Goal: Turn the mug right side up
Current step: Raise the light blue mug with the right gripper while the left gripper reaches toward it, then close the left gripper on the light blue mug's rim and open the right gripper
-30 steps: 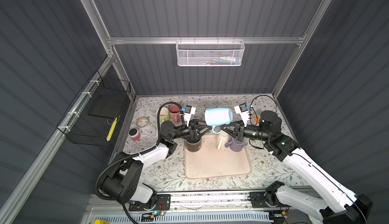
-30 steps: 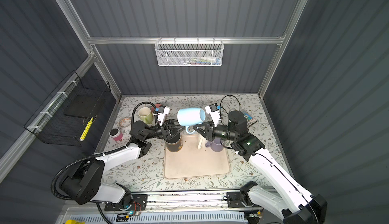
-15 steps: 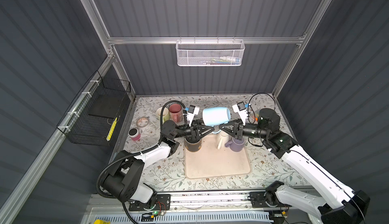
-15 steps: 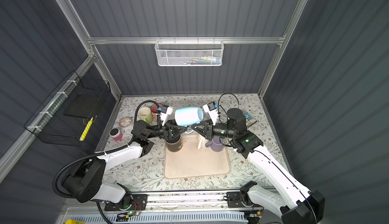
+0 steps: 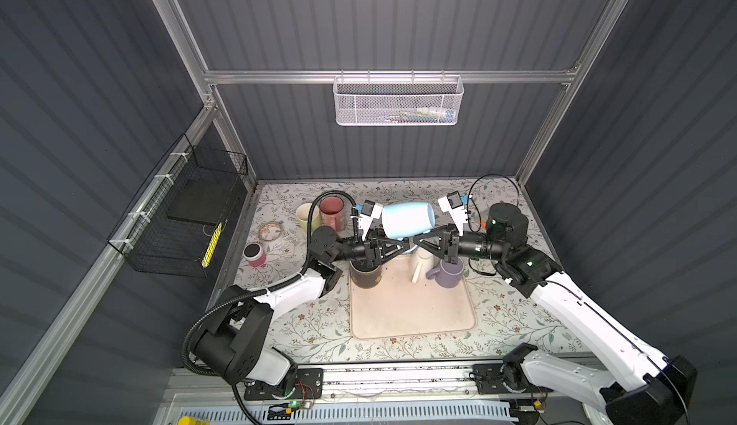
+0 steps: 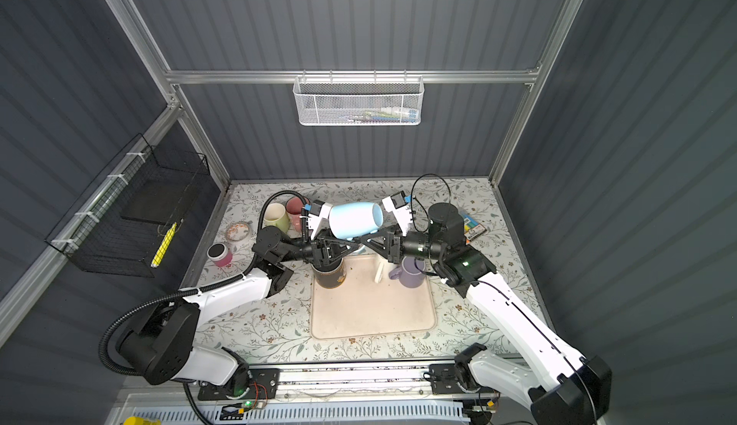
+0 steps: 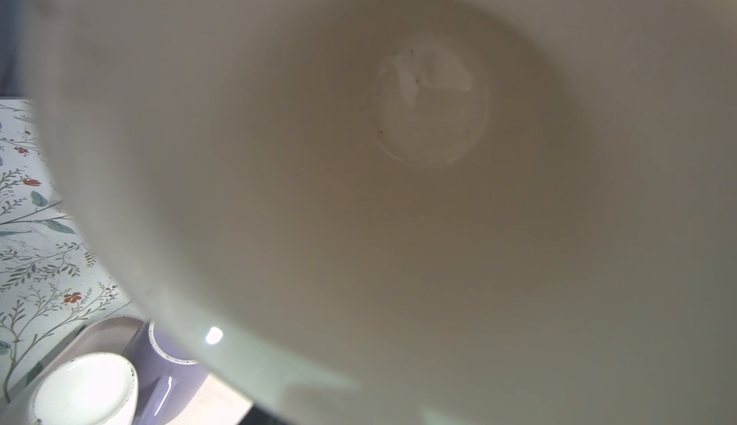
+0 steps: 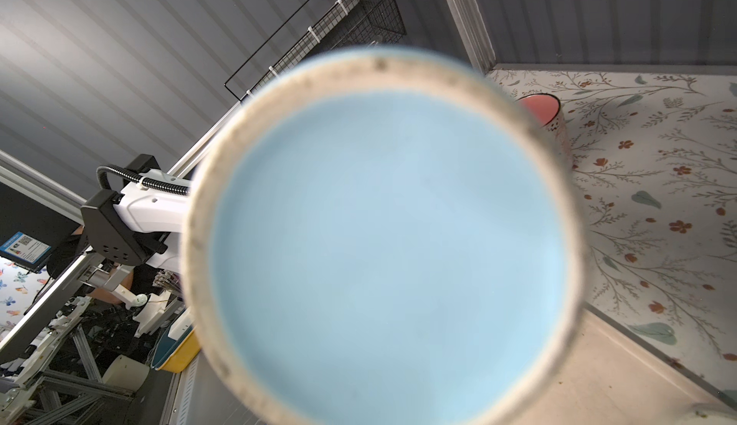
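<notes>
A light blue mug (image 5: 406,219) (image 6: 355,219) hangs on its side above the back edge of the tray, mouth to the left and base to the right. My right gripper (image 5: 416,240) (image 6: 365,239) is shut on its handle under the body. The right wrist view is filled by the mug's blue base (image 8: 391,251). My left gripper (image 5: 404,244) (image 6: 353,246) has its fingertips at the mug's underside, tip to tip with the right one. The left wrist view looks into the mug's cream inside (image 7: 359,203), which hides the jaws, so I cannot tell if they grip.
On the beige tray (image 5: 410,315) stand a black mug (image 5: 365,275), a white mug (image 5: 422,261) and a purple mug (image 5: 448,273). A green mug (image 5: 307,213), a red mug (image 5: 333,211) and a pink jar (image 5: 254,254) stand back left. A wire basket (image 5: 187,215) hangs on the left wall.
My left gripper has reached right to the mug's underside and its jaws have narrowed. The right gripper has carried the mug slightly left and up.
</notes>
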Controlling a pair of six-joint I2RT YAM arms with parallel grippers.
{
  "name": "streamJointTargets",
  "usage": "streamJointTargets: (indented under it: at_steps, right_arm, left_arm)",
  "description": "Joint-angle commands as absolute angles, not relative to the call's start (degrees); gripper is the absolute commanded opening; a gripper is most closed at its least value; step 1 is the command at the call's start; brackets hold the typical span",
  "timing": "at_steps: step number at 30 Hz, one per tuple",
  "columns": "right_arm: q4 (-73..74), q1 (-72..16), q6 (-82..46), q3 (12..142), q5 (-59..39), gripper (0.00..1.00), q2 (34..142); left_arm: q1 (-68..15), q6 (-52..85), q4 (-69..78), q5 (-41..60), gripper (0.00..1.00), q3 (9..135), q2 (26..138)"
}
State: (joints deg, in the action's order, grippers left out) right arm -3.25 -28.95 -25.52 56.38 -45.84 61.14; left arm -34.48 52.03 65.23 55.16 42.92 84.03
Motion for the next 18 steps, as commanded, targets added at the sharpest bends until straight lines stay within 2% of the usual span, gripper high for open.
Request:
streamJointTargets:
  at_steps: [1, 9, 14, 18]
  right_arm:
    - [2.2, -29.2, -25.0, 57.0, -48.2, 0.00, 60.7]
    - [3.6, -29.2, -25.2, 55.4, -48.7, 0.00, 60.9]
    - [5.1, -29.2, -25.3, 54.3, -49.8, 0.00, 60.7]
    - [5.3, -29.2, -25.5, 54.4, -50.1, 0.00, 60.8]
  left_arm:
    - [-35.3, 50.0, 65.6, 55.8, 0.43, 45.2, 84.3]
    - [-35.9, 50.0, 65.6, 55.6, 0.38, 45.7, 84.9]
    - [-36.4, 52.0, 68.3, 56.8, 0.46, 46.1, 85.8]
    - [-36.6, 52.5, 68.7, 57.0, 0.43, 46.4, 86.1]
